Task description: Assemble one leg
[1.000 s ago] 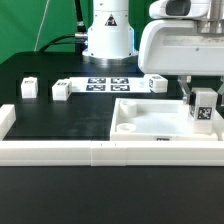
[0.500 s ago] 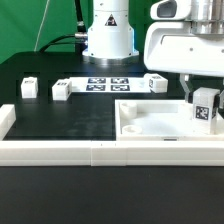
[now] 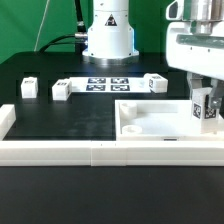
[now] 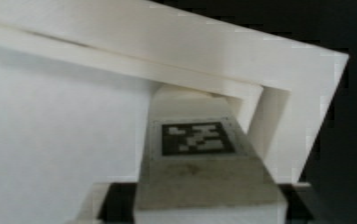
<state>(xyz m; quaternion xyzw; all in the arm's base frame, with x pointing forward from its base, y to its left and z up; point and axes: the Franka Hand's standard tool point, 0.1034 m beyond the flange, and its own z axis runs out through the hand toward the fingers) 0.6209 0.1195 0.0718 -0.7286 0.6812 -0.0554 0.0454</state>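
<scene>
Exterior view. Tool (image 3: 206,108) at about 3 o'clock in the frame, fingers closed on the leg (image 3: 205,109), a small white block with a black-and-white tag facing the camera. Leg upright, held over the 3 o'clock corner of the panel (image 3: 150,123), a large flat white square part with raised rim and recesses; contact between leg and panel not discernible. Panel on the black table (image 3: 60,120), bounded at 6 o'clock by a white rail (image 3: 100,152). Marker board (image 3: 108,84) flat on the table at about 12 o'clock, in front of the white robot base (image 3: 108,30). Three further small tagged blocks on the table: first block (image 3: 29,87) at 9 o'clock, second block (image 3: 62,90) just beside it toward the marker board, third block (image 3: 154,83) on the marker board's far side, toward 2 o'clock. All three well apart from the held leg.

Wrist view. Leg (image 4: 198,150) seen from close range, tagged face toward the camera, clamped between two dark finger pads (image 4: 118,203) at its near end. Far end of the leg set against the inner corner of the raised white rim (image 4: 264,95) of the panel, with the panel's flat white floor beside it. Exact seating in the corner not discernible.
</scene>
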